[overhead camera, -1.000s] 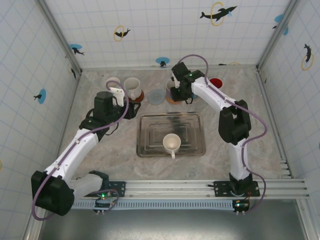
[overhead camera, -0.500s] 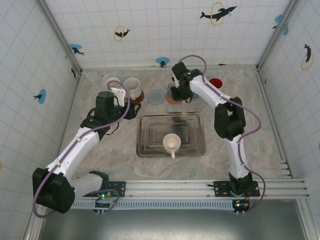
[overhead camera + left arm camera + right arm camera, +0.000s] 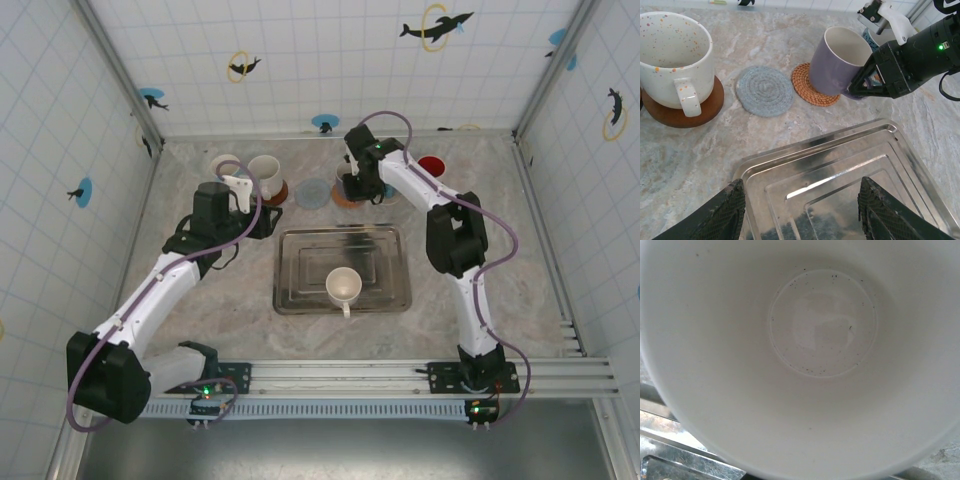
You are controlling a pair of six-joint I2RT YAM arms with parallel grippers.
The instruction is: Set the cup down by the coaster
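A purple cup with a white inside leans tilted, its base on or just above the orange woven coaster. My right gripper is shut on its right side, at the back of the table. A grey-blue coaster lies bare just left of the orange one. My left gripper hangs open above the far left corner of the metal tray, holding nothing.
A speckled white cup stands on a wooden coaster at the back left, another white cup beside it. A cream cup sits in the tray. A red round thing lies at the back right.
The right arm's elbow has swung a little left and back, while the purple cup stays over the orange coaster. The left arm has hardly moved.
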